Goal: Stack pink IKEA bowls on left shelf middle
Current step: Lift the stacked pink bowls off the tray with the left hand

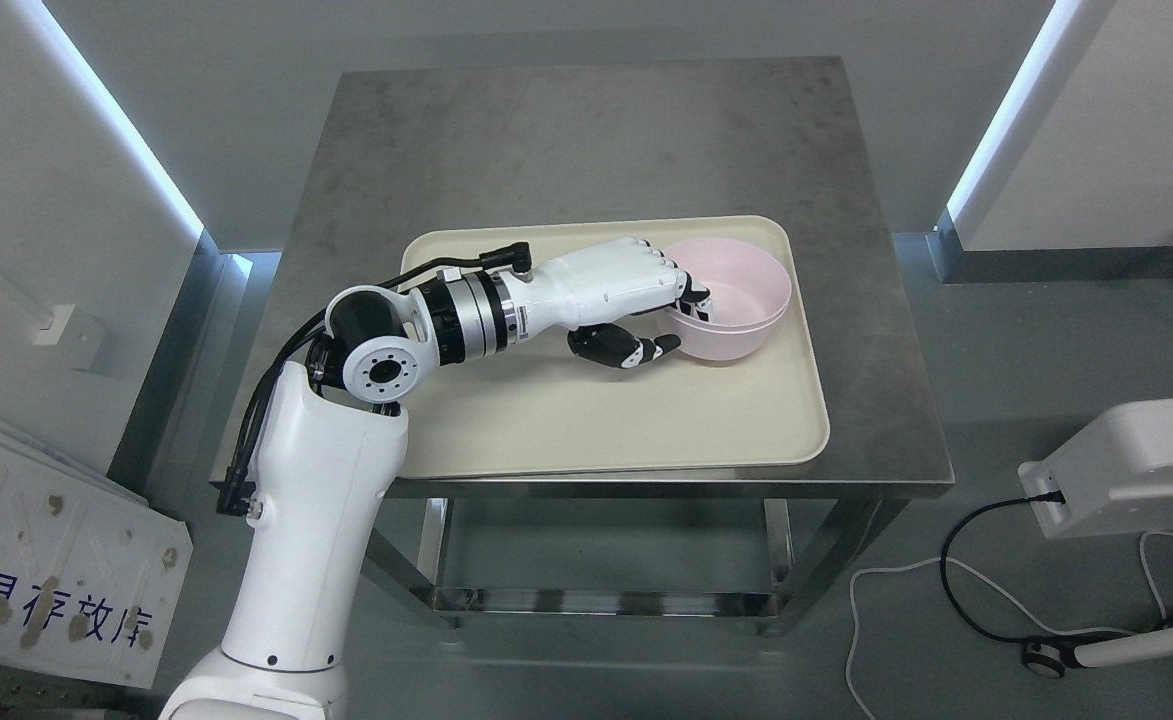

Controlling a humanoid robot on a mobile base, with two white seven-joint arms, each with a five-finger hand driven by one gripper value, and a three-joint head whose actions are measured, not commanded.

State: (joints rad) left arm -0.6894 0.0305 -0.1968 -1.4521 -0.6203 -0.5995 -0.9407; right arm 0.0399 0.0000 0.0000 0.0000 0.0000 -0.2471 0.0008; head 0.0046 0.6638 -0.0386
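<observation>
Here, the head view looks down on a steel surface [586,150] carrying a cream tray [586,420]. The tray covers the near half of the surface, and its long side runs from 9 o'clock to 3 o'clock. Two nested pink bowls stand upright on the tray in the corner toward 1 o'clock, with their openings facing up and the upper one's interior bare.

The left arm enters from the lower left edge, rises past the surface's near left corner and bends at a black-and-white joint toward 3 o'clock. The left hand [636,300] lies at the bowls' 9 o'clock side. Its four fingers [691,295] hook over the upper bowl's near-left rim and reach into the interior, while the thumb [636,350] sits below and outside against the bowls' wall, so the hand pinches the rim between fingers and thumb. The lower bowl's base rests on the tray.

At 3 o'clock on the floor, a white device [1126,470] stands with a black cable [956,580] looping away from it. At 8 o'clock, a white board [46,570] with blue characters leans by the wall.
</observation>
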